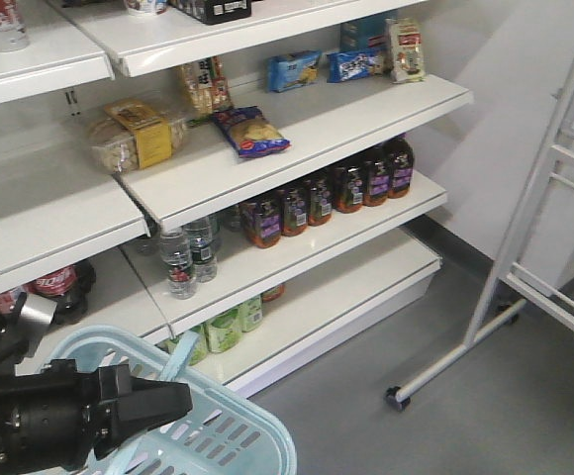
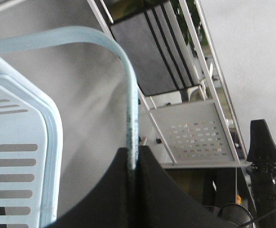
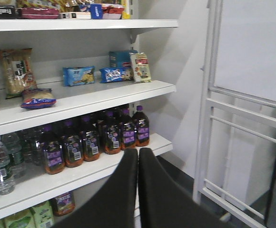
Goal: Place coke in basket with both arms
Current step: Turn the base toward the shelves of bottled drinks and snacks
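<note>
Two arms are splitting the job. L gripper is clamping the basket's handle btwn its closed fingers, so the basket is sitting low at the bottom left of the front view, open side up, in front of the lowest shelves. I can't tell whether it's hanging free or resting on sth. R gripper is pointing at the shelf of juice bottles w/ its fingers pressed together and nothing btwn them. Coke is standing upright on the upper shelf of the left bay, a bit back from the front edge, w/ its top cut off by the frame. It isn't showing in the R wrist view at all. I'm reading the step in hand as my body moving to the left bay while L arm is holding the basket ready. Picking the can well after that prob. means opening the R fingers wide first, then swinging up and across to that upper shelf until the can is centred in the wrist view. The grip is best taken on the can's mid body, square-on, since a slim can is tippy. The cola bottles lower in the same bay are red-labelled too, so they're worth not confusing w/ the can. L arm is best kept steady, as a basket held by a thin handle is likely to swing.
</note>
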You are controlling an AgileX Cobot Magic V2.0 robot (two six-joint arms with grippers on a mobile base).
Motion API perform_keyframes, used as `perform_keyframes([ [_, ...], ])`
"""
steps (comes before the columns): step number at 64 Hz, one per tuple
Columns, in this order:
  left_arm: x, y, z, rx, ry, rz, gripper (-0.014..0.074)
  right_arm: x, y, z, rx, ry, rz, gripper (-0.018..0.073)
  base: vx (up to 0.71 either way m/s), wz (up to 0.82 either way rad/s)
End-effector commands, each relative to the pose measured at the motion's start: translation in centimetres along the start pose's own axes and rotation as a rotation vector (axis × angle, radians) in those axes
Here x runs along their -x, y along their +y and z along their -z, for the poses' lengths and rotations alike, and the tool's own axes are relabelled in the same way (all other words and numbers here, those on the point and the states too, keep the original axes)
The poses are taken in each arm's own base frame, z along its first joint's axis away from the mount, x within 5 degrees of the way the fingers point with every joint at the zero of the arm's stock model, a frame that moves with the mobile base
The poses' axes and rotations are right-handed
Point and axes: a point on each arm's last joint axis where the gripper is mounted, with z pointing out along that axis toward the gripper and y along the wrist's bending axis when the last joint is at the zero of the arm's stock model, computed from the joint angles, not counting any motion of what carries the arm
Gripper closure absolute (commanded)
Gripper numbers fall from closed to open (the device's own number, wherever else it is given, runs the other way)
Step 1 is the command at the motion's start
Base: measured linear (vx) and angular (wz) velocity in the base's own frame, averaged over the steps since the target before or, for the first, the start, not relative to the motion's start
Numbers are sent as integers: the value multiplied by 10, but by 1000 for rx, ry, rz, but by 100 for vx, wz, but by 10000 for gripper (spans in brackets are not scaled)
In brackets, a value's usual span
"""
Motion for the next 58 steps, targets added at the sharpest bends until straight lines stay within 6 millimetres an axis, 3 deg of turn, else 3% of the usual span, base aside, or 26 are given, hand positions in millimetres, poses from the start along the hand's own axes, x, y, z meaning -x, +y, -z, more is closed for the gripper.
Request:
perform_keyframes([
  [1, 5, -18, 4, -109, -35, 33, 602, 5, 0, 1, -2, -76, 13, 569, 11, 43],
  [58, 5, -18, 4, -109, -35, 33, 602, 5, 0, 1, -2, -76, 13, 569, 11, 39],
])
